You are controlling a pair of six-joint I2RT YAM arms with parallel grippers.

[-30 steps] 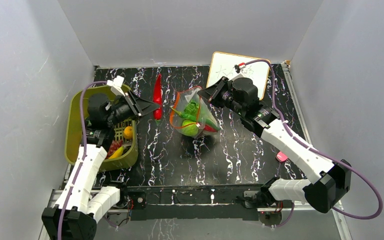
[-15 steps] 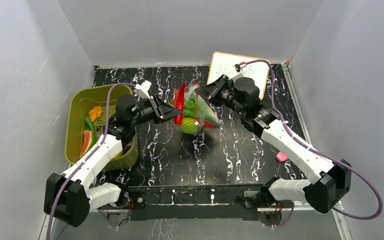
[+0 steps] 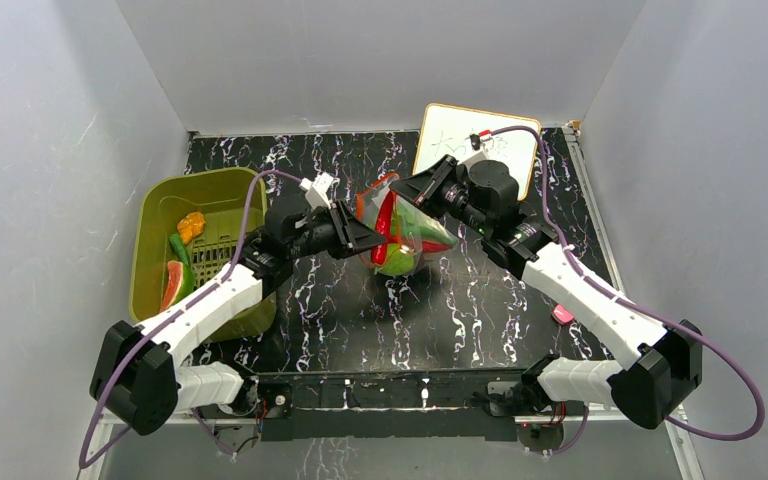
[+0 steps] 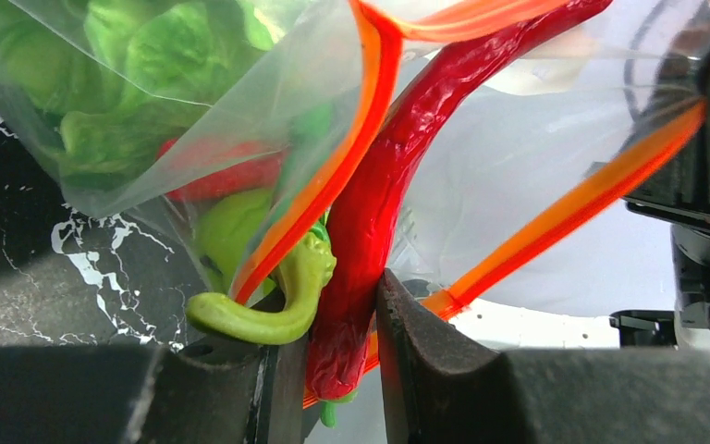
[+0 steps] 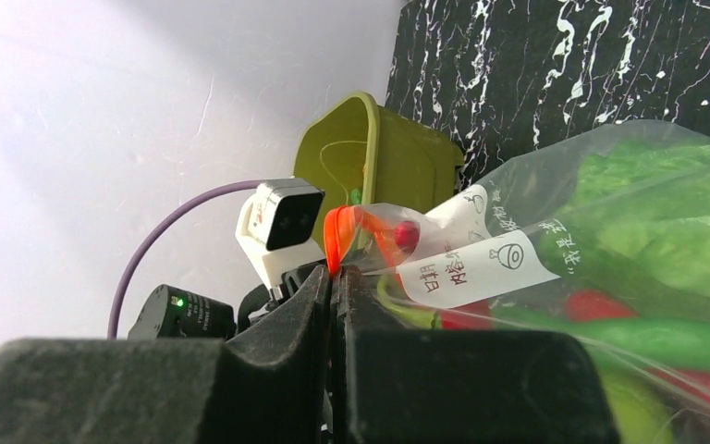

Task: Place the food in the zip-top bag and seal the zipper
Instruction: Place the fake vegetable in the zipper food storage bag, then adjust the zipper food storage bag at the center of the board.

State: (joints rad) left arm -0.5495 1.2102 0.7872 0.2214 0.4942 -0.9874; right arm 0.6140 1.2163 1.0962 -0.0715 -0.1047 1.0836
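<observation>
The clear zip-top bag (image 3: 412,236) sits mid-table, its mouth with the red-orange zipper (image 4: 340,168) lifted open. It holds pale green cabbage (image 4: 153,55) and green and red pieces. My right gripper (image 3: 398,190) is shut on the zipper strip (image 5: 335,242) at the far side of the mouth and holds it up. My left gripper (image 3: 374,240) is shut on the stem end of a red chili pepper (image 4: 381,208), beside its green stem (image 4: 273,310). The pepper's tip reaches into the bag's mouth (image 3: 386,220).
The olive-green basket (image 3: 156,236) at the left holds an orange piece (image 3: 191,225), a green piece and a watermelon slice (image 3: 172,281). A white board (image 3: 476,146) leans at the back right. A small pink object (image 3: 563,313) lies by the right arm.
My left arm has swung right from the basket to the bag, carrying the red chili pepper up to the bag's mouth. The right gripper has kept its hold on the zipper.
</observation>
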